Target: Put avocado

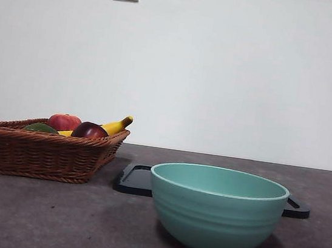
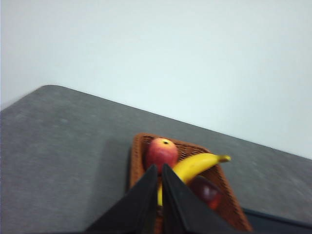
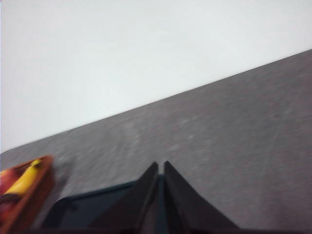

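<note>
Woven wicker basket looking rough, teal bowl showing a smooth satin glaze, black tray looking matt, grey bench appearing finely textured, avocado looking dull-skinned

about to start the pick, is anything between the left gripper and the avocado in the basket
Partly. The avocado sits low in the basket, beside the apple and the maroon fruit. The left gripper is back from the basket, jaws shut, and its wrist view doesn't show the avocado.

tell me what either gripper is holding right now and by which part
Nothing is held. The left gripper and right gripper are shut on nothing; the avocado lies untouched in the wicker basket.
</note>
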Robot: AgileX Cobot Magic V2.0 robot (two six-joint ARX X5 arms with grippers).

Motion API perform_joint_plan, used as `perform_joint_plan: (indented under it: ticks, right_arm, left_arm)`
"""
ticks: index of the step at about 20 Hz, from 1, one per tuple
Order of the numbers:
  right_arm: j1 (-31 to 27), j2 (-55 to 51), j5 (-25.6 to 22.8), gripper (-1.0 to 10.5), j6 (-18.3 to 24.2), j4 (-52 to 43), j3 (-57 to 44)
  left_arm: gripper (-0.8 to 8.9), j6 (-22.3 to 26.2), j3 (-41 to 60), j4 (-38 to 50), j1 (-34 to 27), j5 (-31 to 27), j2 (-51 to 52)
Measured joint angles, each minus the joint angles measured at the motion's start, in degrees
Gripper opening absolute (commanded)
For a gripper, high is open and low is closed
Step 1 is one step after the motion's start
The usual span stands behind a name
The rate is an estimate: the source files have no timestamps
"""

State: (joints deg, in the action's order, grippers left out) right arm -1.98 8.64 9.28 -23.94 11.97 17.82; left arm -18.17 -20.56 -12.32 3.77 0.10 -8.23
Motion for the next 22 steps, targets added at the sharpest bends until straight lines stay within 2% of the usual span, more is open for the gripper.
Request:
perform_joint_plan:
  ticks: [6,11,13,22]
  right_arm:
    - [0.0,11.2,8.5,0.1,0.1,9.1,13.2]
    - [1.0,20.6,14.9,0.1,2.8,15.0,22.9]
    - [2.6,23.4,16.2,0.1,4.0,15.5,25.8]
    - [9.6,34.5,17.7,0.1,9.7,23.5,38.8]
  left_arm:
    - [0.15,-1.3,-13.7,-8.3,0.3,8.6,-10.6]
    - [0.15,-1.9,-21.6,-10.5,2.1,18.7,-18.4]
    - [0.15,-2.1,-23.5,-10.2,3.4,21.3,-20.1]
    - [0.15,-2.1,-31.7,-13.7,5.1,25.2,-27.0]
